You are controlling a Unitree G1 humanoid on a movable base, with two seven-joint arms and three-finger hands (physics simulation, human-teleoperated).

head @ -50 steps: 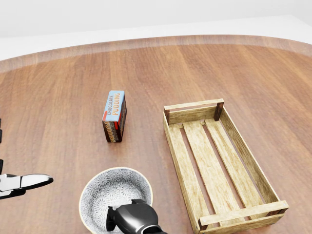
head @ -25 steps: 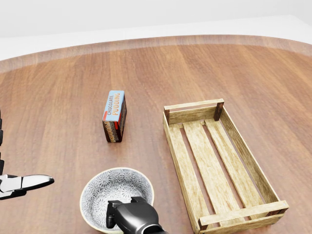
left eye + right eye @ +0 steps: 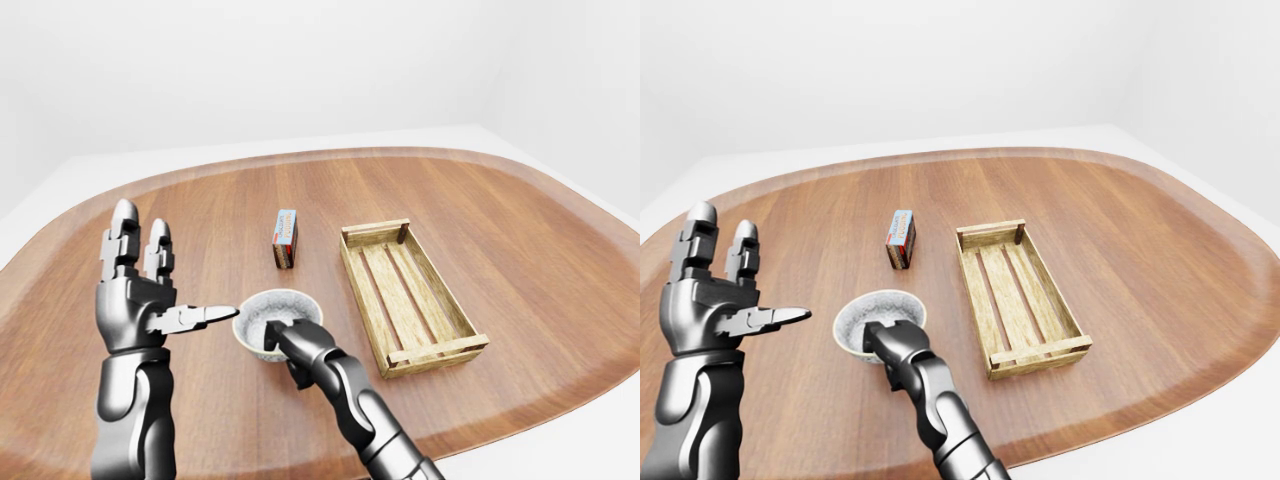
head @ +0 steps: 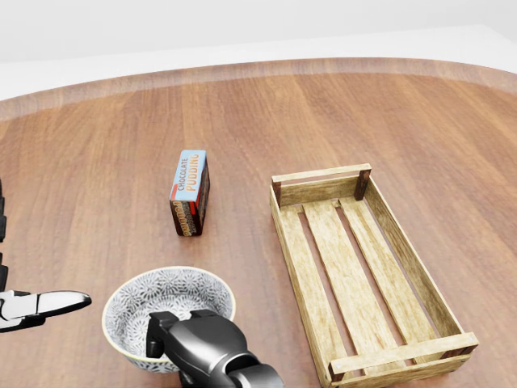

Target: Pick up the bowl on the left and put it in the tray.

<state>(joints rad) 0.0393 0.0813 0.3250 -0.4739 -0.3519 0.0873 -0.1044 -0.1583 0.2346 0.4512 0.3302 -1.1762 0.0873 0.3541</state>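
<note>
Bowl (image 4: pixel 166 311) is sitting low in the head view, to the left of the wooden tray (image 4: pixel 365 275) and well apart from it, with the right robot hand (image 4: pixel 198 346) gripping its near rim. Fingers (image 3: pixel 272 342) are curling over the edge into the patterned inside, so the hand is looking clamped on the rim (though how much of the wall it is really pinching, I cannot tell, since the knuckles are hiding the contact). Whether the bowl is resting on the worktop (image 4: pixel 266 113) or is just clear of it is not readable.

Left robot hand (image 3: pixel 140 295) is standing upright farther left of the bowl, fingers spread apart and thumb pointing toward it, touching nothing.

Pudding box (image 4: pixel 190 192) is standing above the bowl in the head view, left of the tray's far end.

Risk is lying mostly in the hold: a one-sided grasp on a smooth rim is likely leaving the bowl free to pivot or slip out during the carry to the right. Tray's near side wall is also sitting in the path, so a low carry could be knocking the bowl against it or shoving the tray askew.
</note>
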